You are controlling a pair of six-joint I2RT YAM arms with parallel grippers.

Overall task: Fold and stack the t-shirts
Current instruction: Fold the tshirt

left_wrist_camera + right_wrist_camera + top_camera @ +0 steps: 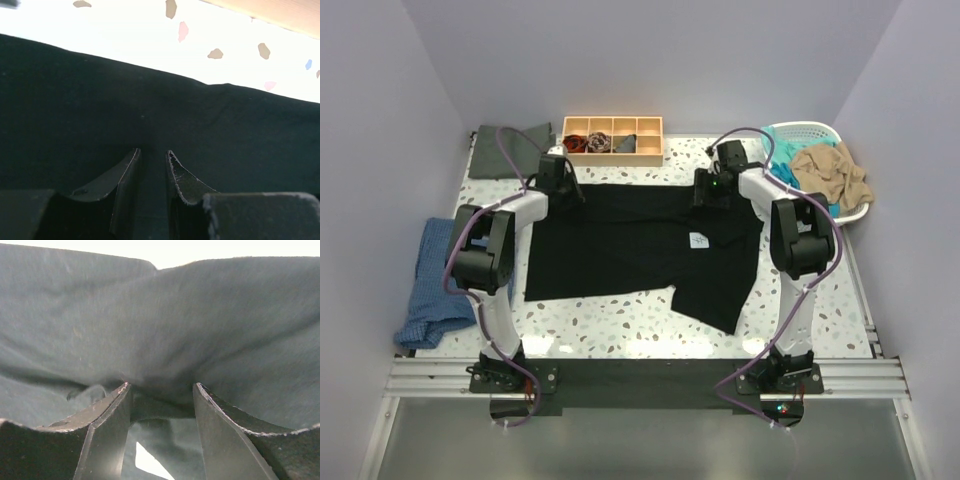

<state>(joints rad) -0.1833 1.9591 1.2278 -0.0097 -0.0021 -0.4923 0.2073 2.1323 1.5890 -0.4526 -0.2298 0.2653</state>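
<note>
I am viewing a speckled table (620, 325) from above, with both arms reaching away from me. A large black t-shirt (640, 240) lies spread flat and unfolded, stretching from both grippers back toward the arm bases.

The left gripper (151, 152) has its fingers drawn close together, near the shirt's far edge. The right gripper (160, 387) is about half open over the shirt, short of the same edge, holding nothing. I judge the first fold is only starting. No stack shows yet.

Just outward of the right gripper stands a white laundry basket (855, 212). It holds a crumpled tan t-shirt (830, 172) and a teal t-shirt (782, 165), both still to be folded.

Outward of the left gripper and nearer the arm bases, a blue cloth (435, 280) hangs over the table edge. Beyond the left gripper, a dark grey-green t-shirt (505, 150) lies flat; I cannot tell whether it is folded.

Between and beyond the two grippers sits a wooden divided tray (613, 122). It holds small dark-red bundles (578, 143) and a grey piece (625, 143).

A small white tag (699, 240) shows on the black shirt, just behind the right gripper.
</note>
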